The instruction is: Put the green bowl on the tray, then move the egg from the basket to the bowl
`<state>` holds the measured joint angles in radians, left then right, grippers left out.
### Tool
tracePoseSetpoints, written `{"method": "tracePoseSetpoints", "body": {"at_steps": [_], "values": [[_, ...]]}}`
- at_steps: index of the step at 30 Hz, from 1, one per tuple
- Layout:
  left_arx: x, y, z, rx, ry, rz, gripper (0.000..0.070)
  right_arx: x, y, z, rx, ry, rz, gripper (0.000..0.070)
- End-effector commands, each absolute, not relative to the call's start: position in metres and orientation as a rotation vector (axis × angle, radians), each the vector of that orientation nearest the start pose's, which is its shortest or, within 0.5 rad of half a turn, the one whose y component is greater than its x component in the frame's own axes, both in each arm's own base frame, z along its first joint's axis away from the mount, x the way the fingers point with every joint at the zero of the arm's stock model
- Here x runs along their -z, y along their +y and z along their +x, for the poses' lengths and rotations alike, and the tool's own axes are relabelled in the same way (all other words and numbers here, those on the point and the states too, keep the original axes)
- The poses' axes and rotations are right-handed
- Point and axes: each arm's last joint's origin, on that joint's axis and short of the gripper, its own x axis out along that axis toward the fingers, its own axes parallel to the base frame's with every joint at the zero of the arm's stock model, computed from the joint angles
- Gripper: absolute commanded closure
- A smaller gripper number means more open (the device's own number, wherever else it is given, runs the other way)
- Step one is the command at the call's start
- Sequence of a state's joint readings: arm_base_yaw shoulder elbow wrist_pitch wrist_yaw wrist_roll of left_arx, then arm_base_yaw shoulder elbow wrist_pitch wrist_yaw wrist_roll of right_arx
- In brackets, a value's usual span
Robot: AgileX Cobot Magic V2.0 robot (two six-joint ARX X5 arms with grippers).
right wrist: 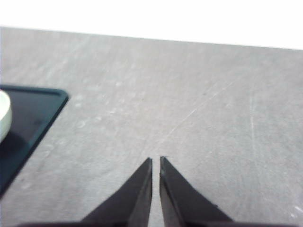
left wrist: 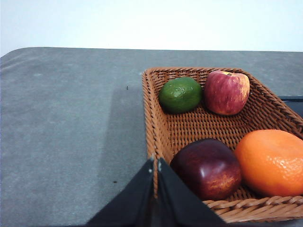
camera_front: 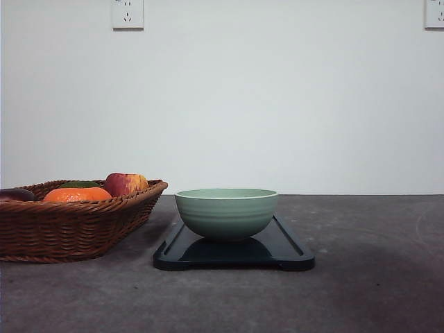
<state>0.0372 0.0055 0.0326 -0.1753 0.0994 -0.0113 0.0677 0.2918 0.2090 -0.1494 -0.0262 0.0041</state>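
Front view shows the grey worktop (camera_front: 374,291) nearest, then the tray (camera_front: 291,258) lying flat on it with the green bowl (camera_front: 227,211) upright on its middle. Left of the tray sits the basket (camera_front: 69,229), apart from it, holding an orange (camera_front: 76,195), an apple (camera_front: 125,183) and other fruit. I cannot pick out the egg among them. Behind stands a white wall (camera_front: 277,97) with a socket (camera_front: 127,14).

On the wrist views, the left gripper (left wrist: 155,161) hangs at the basket's near rim, its jaws nearly touching and holding nothing; the right gripper (right wrist: 156,159) is likewise closed and empty over bare worktop beside the tray.
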Motion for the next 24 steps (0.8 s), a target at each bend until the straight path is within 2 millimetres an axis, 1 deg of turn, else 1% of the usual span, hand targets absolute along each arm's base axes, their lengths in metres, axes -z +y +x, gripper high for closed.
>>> {"method": "tracePoseSetpoints", "body": {"at_steps": [1, 6, 10, 24], "values": [[-0.150, 0.001, 0.096, 0.057, 0.170, -0.020, 0.0700, -0.190, 0.007, 0.107, -0.083, 0.203, 0.014, 0.0680], [-0.150, 0.001, 0.096, 0.057, 0.170, -0.020, 0.0700, -0.168, 0.004, 0.100, -0.057, 0.135, 0.026, 0.0680], [-0.150, 0.001, 0.096, 0.057, 0.170, -0.020, 0.0700, -0.157, 0.003, 0.097, -0.054, 0.105, 0.027, 0.0680], [-0.150, 0.001, 0.096, 0.057, 0.170, -0.020, 0.0700, -0.158, 0.003, 0.097, -0.051, 0.090, 0.046, 0.0680]]}}
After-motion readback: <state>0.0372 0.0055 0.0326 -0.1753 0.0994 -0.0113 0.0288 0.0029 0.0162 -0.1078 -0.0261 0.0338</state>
